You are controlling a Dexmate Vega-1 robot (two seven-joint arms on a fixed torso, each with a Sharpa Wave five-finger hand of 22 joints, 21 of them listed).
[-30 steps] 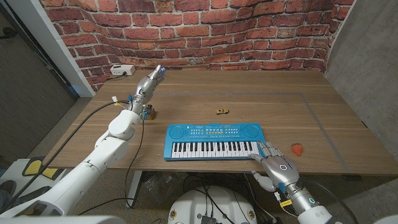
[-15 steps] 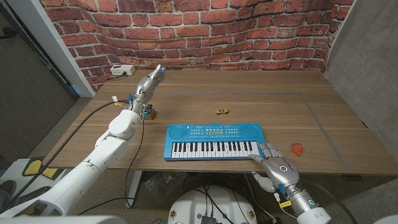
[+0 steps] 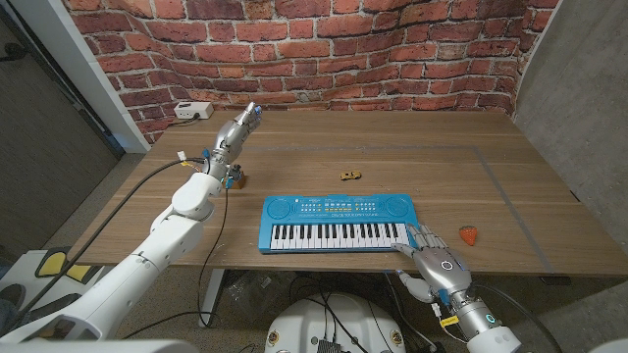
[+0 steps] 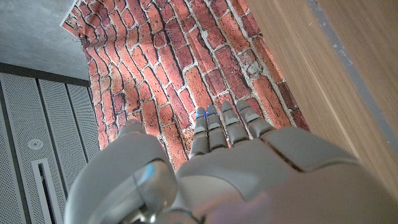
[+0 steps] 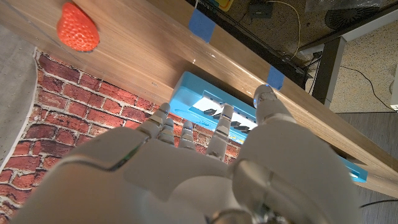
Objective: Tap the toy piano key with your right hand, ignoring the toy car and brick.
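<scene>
The blue toy piano lies near the table's front edge, its white keys toward me. My right hand sits at the piano's right front corner, fingers spread and reaching toward the rightmost keys; whether a fingertip touches a key is unclear. In the right wrist view the right hand points its fingers at the piano's blue body. My left hand is stretched out, fingers straight, over the far left of the table and holds nothing. The small toy car rests beyond the piano.
A red toy strawberry lies just right of my right hand, also seen as a strawberry in the right wrist view. A small brown block sits by my left forearm. A white socket box stands at the far left by the brick wall.
</scene>
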